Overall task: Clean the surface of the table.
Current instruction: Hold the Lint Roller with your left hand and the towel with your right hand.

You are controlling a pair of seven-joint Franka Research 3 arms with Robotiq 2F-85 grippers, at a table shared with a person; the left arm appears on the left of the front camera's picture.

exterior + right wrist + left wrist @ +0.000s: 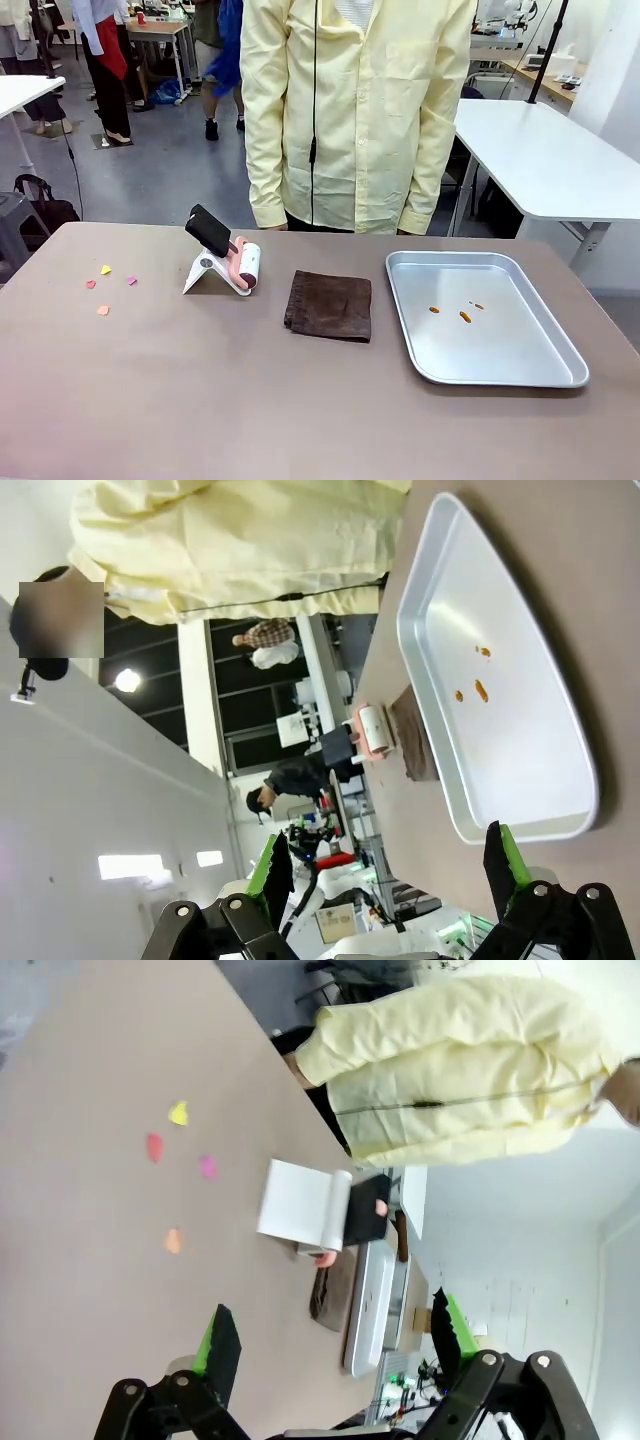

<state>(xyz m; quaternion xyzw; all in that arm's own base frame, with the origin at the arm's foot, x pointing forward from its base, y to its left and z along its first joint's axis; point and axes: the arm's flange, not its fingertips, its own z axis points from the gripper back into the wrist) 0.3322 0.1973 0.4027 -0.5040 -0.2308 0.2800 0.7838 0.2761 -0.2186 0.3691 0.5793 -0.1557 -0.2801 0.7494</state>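
The taupe table [200,400] carries several small coloured scraps [105,285] at its left. A lint roller [240,265] with a black handle leans on a white stand behind the middle. A folded brown cloth [328,305] lies flat beside it. My left gripper [335,1345] hangs open above the table with nothing between its fingers; the scraps [175,1175], the roller [335,1210] and the cloth [335,1290] lie ahead of it. My right gripper [390,870] is open and empty too, over the table by the tray [440,540].
A shiny metal tray [545,375] at the right holds a few orange crumbs [465,315]. A person in a pale yellow shirt [350,110] stands at the far edge. White tables [550,160] stand behind on the right.
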